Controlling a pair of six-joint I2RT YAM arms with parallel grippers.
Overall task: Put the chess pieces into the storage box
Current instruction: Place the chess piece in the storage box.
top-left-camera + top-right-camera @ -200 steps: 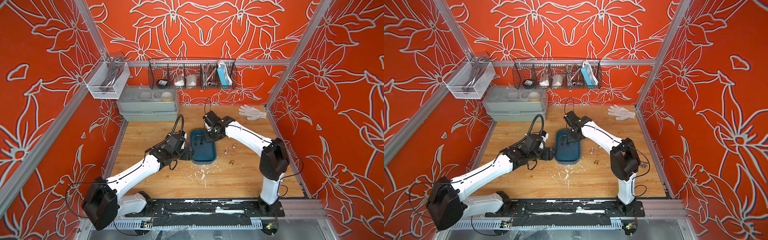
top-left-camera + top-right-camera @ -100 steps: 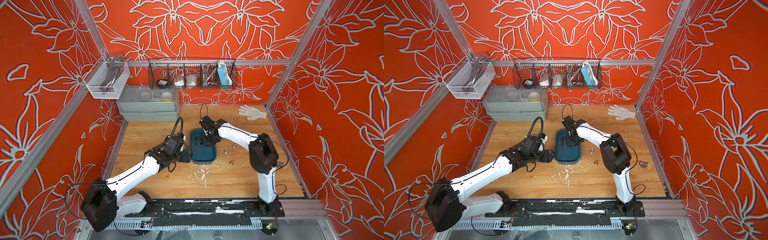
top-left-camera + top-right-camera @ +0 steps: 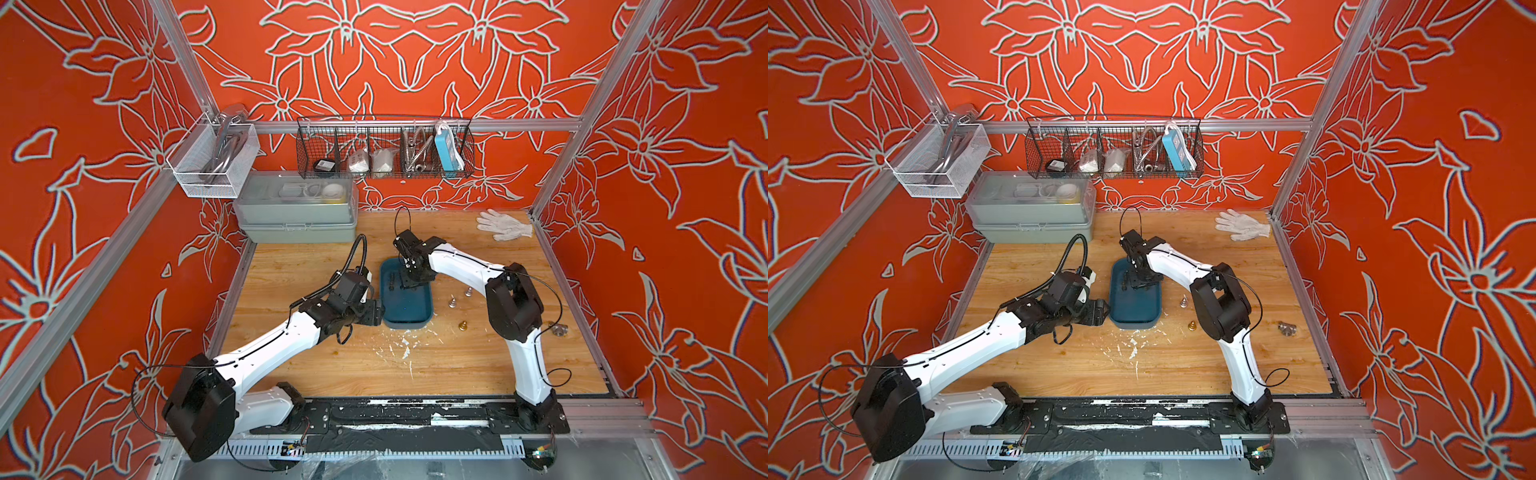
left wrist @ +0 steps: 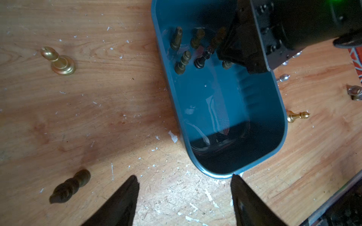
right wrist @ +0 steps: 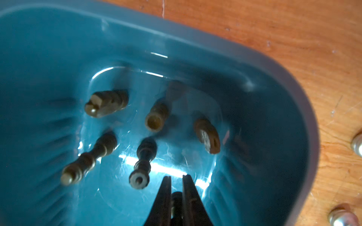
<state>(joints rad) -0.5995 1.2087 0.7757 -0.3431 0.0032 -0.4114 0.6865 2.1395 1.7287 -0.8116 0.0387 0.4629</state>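
The teal storage box [image 3: 409,309] [image 3: 1136,309] sits mid-table. Several dark and olive chess pieces [image 5: 106,102] [image 4: 177,39] lie or stand at its far end. My right gripper [image 5: 176,176] [image 3: 405,284] hangs low inside that end, shut on a small dark chess piece wedged between its fingers. My left gripper [image 4: 184,180] [image 3: 376,311] rests open and empty at the box's [image 4: 215,175] near-left corner. Loose on the table are a gold piece [image 4: 58,61], a dark one [image 4: 70,185], another gold one [image 3: 462,326] and silver ones [image 3: 452,302].
A grey-green lidded case [image 3: 297,212] stands at the back left under wire baskets [image 3: 384,147]. A white glove [image 3: 505,224] lies back right. A metal fitting [image 3: 557,329] sits right of the right arm. White flecks dot the wood before the box.
My right gripper has moved left and down into the far end of the box, its elbow swinging in. The left arm has barely shifted.
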